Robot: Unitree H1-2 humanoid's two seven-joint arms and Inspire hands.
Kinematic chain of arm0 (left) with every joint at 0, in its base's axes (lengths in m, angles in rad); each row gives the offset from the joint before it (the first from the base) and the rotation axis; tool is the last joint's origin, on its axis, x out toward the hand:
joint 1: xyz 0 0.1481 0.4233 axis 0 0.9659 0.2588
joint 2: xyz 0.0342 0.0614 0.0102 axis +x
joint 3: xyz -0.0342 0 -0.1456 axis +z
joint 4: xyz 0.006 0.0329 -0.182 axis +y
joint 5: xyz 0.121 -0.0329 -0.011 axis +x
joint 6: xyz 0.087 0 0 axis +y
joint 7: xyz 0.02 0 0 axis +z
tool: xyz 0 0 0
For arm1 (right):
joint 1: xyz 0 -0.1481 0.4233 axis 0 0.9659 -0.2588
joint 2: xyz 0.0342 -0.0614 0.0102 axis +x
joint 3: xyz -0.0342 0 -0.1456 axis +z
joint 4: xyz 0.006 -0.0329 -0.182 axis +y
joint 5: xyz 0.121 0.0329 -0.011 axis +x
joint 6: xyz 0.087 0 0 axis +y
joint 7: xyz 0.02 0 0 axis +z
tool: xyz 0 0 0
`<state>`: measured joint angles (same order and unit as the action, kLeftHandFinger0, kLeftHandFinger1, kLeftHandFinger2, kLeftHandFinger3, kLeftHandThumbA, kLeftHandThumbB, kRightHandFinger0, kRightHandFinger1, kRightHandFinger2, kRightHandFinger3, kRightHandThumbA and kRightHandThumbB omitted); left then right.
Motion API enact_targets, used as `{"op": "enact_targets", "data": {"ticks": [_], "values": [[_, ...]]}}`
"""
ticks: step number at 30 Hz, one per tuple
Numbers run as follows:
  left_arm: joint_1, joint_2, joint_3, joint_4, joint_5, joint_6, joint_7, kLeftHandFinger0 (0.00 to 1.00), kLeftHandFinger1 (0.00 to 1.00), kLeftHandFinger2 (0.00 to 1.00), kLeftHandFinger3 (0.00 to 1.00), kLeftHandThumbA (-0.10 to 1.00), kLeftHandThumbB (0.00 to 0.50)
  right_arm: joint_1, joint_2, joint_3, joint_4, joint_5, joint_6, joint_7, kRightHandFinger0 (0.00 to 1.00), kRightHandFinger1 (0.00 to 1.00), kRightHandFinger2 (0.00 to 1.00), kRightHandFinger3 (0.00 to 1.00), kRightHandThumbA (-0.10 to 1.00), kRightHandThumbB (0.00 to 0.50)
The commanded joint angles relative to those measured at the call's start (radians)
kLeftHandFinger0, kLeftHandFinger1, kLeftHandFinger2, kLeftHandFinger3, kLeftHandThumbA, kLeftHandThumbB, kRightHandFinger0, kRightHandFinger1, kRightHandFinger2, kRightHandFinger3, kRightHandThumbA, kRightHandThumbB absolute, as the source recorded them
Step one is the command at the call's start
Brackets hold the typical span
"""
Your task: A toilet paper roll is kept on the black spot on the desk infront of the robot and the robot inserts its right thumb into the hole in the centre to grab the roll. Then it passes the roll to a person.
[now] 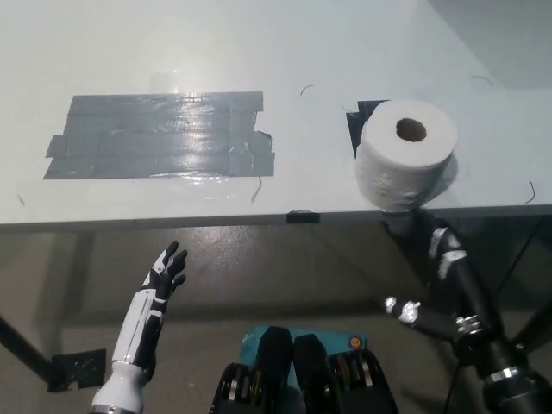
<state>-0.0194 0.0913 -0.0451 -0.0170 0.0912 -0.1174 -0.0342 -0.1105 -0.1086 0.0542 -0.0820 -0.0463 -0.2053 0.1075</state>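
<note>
A white toilet paper roll [405, 153] with its round hole facing up stands upright near the front edge of the pale grey desk [155, 52], on the robot's right side, covering most of a black spot [356, 125] whose corner shows at its left. Just under the roll, below the desk edge, the black right hand [412, 226] rises on its arm from the lower right; its fingers reach up to the desk edge, with the thumb standing apart to the left. The white left hand [164, 274] rests low at the left, below the desk, fingers spread and holding nothing. A wide patch of grey tape strips [159, 135] lies flat on the desk's left part, well apart from the roll
</note>
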Motion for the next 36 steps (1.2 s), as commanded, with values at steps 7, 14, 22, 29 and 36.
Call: {"op": "enact_targets", "data": {"ticks": [7,14,22,29,36], "values": [[-0.003,0.012,-0.004,-0.038,0.011,-0.022,-0.007,1.00,1.00,1.00,1.00,1.00,0.083,-0.280,-0.228,-0.172,-0.427,0.043,0.313,0.032,1.00,1.00,1.00,1.00,1.00,0.371],[0.003,0.015,-0.008,-0.042,0.010,-0.020,-0.013,1.00,1.00,1.00,1.00,1.00,0.104,-0.616,-0.490,-0.076,-0.247,-0.020,0.675,0.230,1.00,1.00,1.00,1.00,1.00,0.411],[0.024,0.014,-0.014,-0.052,0.015,-0.023,-0.015,1.00,1.00,1.00,1.00,1.00,0.104,-0.972,-0.537,0.152,0.298,-0.044,0.675,0.495,1.00,1.00,1.00,1.00,1.00,0.371],[0.012,0.016,-0.010,-0.053,0.010,-0.016,-0.016,1.00,1.00,1.00,1.00,1.00,0.116,-1.233,-0.449,0.367,0.752,-0.131,0.628,0.690,1.00,1.00,1.00,1.00,1.00,0.326],[0.004,0.017,-0.013,-0.057,0.016,-0.009,-0.018,1.00,1.00,1.00,1.00,1.00,0.107,-1.337,-0.367,0.466,1.016,-0.178,0.595,0.691,1.00,1.00,1.00,1.00,1.00,0.345]]}}
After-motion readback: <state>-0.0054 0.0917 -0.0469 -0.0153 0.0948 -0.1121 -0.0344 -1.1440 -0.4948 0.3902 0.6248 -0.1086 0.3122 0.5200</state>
